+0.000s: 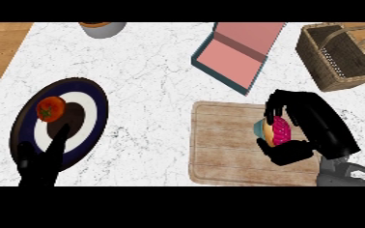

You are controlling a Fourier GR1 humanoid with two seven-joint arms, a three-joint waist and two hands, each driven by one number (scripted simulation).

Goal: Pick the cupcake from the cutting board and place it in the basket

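Note:
A cupcake point(274, 130) with pink frosting and a blue wrapper lies at the right side of the wooden cutting board point(228, 145). My right hand point(314, 125) is curled round it, fingers above and thumb below, hiding part of it. The wicker basket point(335, 58) with a handle stands at the far right, beyond the board. My left hand point(43, 162) rests open at the lower left, over the rim of a plate.
A dark blue and white plate point(89, 101) with a tomato point(50, 108) sits at the left. A pink open box with a teal edge point(239, 53) lies beyond the board, left of the basket. A grey bowl point(103, 28) stands at the top edge.

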